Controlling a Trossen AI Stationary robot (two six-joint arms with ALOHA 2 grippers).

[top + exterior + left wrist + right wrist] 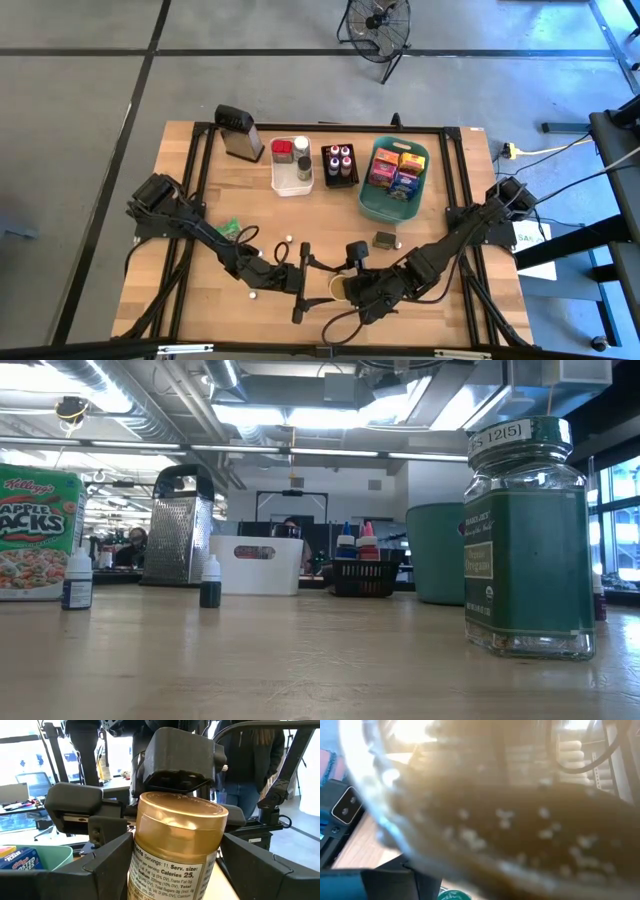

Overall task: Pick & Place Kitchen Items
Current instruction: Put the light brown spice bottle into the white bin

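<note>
A round jar with a gold lid (338, 287) is held up near the table's near edge, between both grippers. In the left wrist view the jar (175, 845) stands upright between my left gripper's (176, 870) two fingers, nutrition label facing the camera. My left gripper (322, 285) comes at it from the table's left. My right gripper (354, 288) is just on the jar's right; its dark housing (180, 755) rises behind the lid. The jar's clear wall and brown contents (495, 820) fill the right wrist view. The jar's base is clear of the table. My right gripper holds the jar. My left gripper is open around its side wall (137, 850), just under the gold lid, with the jar between the two fingers. The fingers (112, 865) come level from the table's left, one on each side. The jar stands upright in the hold.
At the far side stand a box grater (238, 132), a white bin (291, 185), a black tray of bottles (340, 165) and a teal basket of boxes (375, 205). A green spice jar (385, 240), a green packet (228, 228) and small bottles (283, 240) are on the table.
</note>
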